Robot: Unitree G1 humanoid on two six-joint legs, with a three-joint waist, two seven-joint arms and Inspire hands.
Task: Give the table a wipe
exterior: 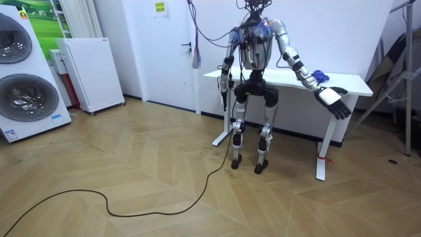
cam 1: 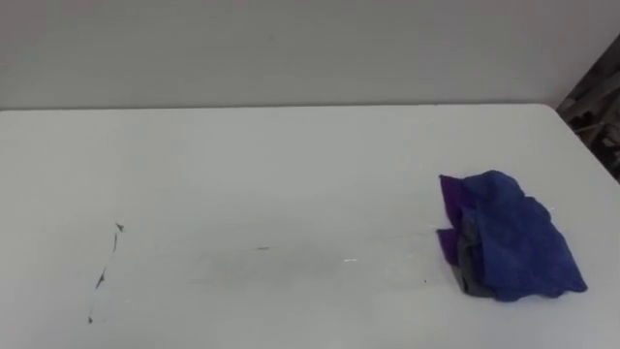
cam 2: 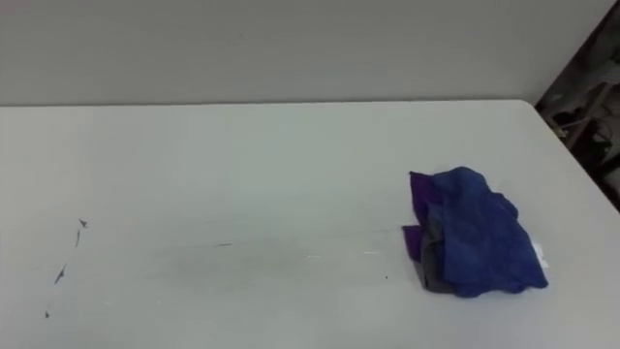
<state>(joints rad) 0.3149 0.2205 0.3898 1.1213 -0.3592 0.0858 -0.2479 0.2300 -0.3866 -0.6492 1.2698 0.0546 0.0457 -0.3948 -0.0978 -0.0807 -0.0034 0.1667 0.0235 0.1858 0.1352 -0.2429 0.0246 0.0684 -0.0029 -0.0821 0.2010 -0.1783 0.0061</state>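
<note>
Cloth, blue and crumpled, is seen lying at the near right of the white surface. The right hand is held out near the surface's right end, fingers apart and empty; the left hand is lowered and open.

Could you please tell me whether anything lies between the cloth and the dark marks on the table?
Nothing visible does. The blue cloth lies crumpled on the right of the table and the dark marks are on its left, with only faint smudges on the white top between them.
</note>
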